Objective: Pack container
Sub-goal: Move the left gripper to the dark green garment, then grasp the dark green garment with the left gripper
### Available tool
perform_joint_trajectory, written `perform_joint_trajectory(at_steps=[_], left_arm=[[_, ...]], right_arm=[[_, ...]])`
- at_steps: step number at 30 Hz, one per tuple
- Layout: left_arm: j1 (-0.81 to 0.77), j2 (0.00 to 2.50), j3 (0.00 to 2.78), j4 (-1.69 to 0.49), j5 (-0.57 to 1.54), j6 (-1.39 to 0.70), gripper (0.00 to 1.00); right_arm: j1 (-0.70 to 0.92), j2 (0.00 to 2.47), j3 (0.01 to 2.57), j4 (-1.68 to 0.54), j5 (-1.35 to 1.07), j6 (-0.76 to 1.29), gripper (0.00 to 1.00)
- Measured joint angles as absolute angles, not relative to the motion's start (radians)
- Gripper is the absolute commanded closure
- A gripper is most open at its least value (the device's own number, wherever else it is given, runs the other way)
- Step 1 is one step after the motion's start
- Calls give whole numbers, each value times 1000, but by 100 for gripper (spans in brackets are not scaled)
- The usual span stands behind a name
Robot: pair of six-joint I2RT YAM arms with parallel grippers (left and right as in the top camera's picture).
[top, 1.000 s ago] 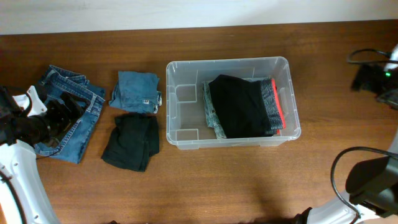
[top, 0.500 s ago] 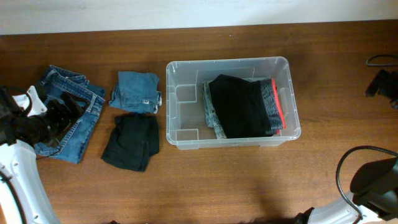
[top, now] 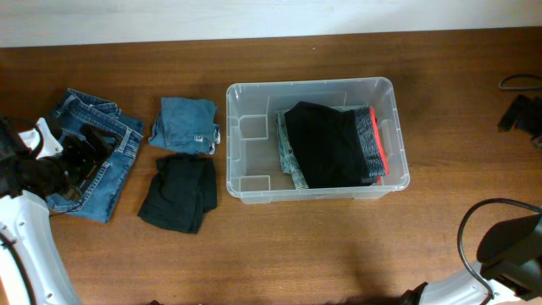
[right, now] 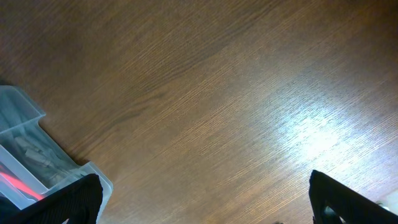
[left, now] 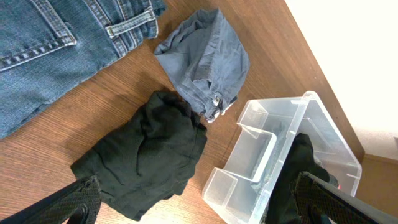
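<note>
Brown wood-grain surface [top: 296,254] is seen under everything. The container [top: 309,82] is set at the centre, its long axis running left to right, with dark folded clothes [top: 330,144] stacked in its right part. The left tool [left: 196,186] is held wide open above the jeans [top: 85,182] at the left edge, so the container lies to its right, past the black garment [top: 178,195] and the folded blue garment [top: 186,123]. The right tool [right: 202,186], also spread wide, is held over bare wood right of the container. The left arm is judged nearer the unpacked clothes.
</note>
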State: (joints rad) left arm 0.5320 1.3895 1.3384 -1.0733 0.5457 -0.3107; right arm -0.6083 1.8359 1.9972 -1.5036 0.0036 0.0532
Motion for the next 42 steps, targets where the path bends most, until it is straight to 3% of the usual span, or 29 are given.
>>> perform_joint_trajectory(at_steps=[14,29,42], left_arm=[[497,1390,1338,-1142,384,-263,1],[-50,1396,1336,-1008,80,-210,1],[-114,1646,1336,-1014,-37,-208,1]], right_arm=[[-608,1836,1997,-1504,4,53,2],[-608,1836,1997,-1504,4,52,2],[-608,1836,1997,-1504,4,53,2]])
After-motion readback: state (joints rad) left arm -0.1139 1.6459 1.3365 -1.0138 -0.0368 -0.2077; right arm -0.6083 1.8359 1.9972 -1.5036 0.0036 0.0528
